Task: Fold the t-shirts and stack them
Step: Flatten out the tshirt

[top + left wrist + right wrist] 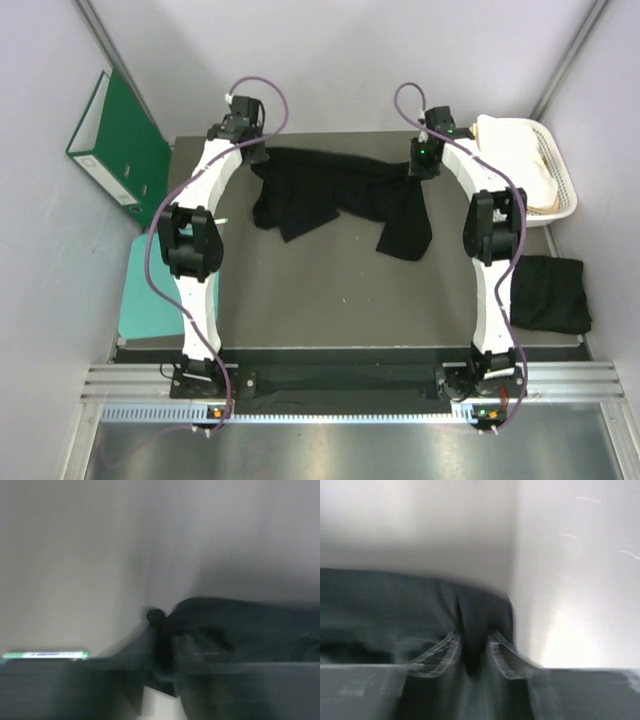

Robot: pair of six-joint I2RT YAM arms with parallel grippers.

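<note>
A black t-shirt point(340, 195) hangs stretched between both grippers over the far half of the table, its lower parts drooping onto the tabletop. My left gripper point(250, 150) is opening at its left end, seen as dark cloth point(235, 630) in the left wrist view. My right gripper point(424, 158) is opening at its right end, the cloth point(475, 625) still between the fingers. A second black t-shirt point(548, 293) lies folded at the table's right edge.
A white plastic basket point(560, 165) with cream-white cloth stands at the far right. A green binder point(118, 145) leans on the left wall. A teal mat point(150, 295) lies left of the dark table point(330, 300). Grey walls close in behind.
</note>
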